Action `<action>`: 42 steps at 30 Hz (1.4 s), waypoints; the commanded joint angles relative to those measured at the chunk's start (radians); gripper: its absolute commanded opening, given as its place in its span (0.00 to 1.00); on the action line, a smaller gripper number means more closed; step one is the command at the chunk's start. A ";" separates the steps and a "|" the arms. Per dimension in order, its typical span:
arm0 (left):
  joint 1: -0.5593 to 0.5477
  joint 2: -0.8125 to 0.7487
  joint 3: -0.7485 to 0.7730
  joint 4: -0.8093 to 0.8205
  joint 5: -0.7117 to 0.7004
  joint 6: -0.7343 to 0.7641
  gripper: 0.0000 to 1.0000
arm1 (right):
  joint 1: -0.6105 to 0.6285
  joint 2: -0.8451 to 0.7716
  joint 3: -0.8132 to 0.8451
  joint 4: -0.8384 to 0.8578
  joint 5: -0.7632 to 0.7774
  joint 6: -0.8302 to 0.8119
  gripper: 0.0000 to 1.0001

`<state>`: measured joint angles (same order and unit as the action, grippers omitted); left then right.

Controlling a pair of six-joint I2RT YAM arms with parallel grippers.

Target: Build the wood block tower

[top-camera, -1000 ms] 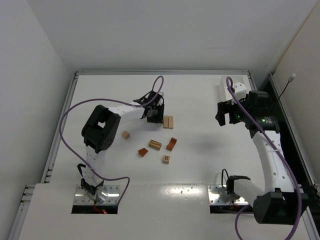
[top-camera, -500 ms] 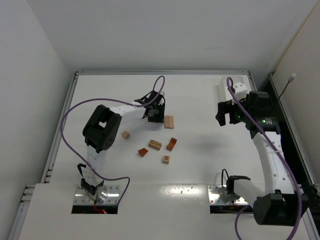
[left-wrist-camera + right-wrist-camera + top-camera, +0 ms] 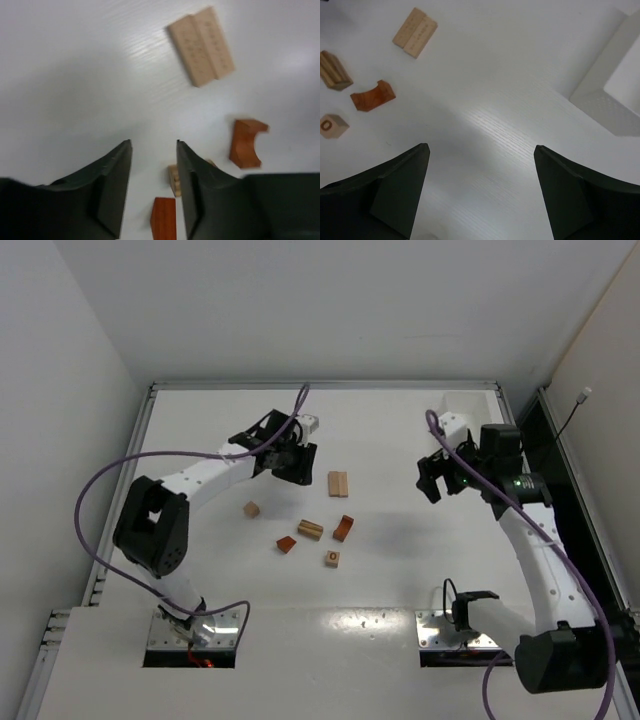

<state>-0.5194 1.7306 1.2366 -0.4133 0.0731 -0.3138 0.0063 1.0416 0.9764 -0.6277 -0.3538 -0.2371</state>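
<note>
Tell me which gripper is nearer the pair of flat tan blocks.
Left. The left gripper is just to the left of the flat tan blocks; the right gripper is farther off on their right side.

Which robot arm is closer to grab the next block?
The left. The left gripper hangs open and empty close to the flat tan blocks. The right gripper is open too, but farther from every block.

The two flat rectangular wooden blocks are light tan with fine dotted grain. The wooden arch piece is reddish-brown. The small wooden cube is pale tan and carries a reddish ring mark. The table surface is white, and the thin cable is purple.
</note>
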 commanded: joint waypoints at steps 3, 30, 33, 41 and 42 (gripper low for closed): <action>0.027 -0.118 0.058 -0.295 0.401 0.445 0.57 | 0.132 0.009 -0.027 -0.064 -0.047 -0.290 0.82; 0.114 -0.185 -0.198 -0.210 -0.214 0.190 0.52 | 0.230 0.049 -0.022 -0.012 0.033 -0.321 0.82; 0.124 -0.163 -0.189 -0.197 -0.202 0.208 0.52 | 0.230 0.040 -0.022 -0.012 0.042 -0.312 0.82; 0.143 -0.071 -0.180 -0.167 -0.202 0.226 0.52 | 0.230 0.040 -0.022 -0.012 0.042 -0.312 0.82; 0.144 -0.060 -0.180 -0.156 -0.202 0.226 0.52 | 0.230 0.040 -0.022 -0.012 0.042 -0.312 0.82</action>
<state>-0.3969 1.6577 1.0237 -0.6086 -0.1375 -0.1020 0.2314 1.0904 0.9257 -0.6807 -0.3038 -0.5499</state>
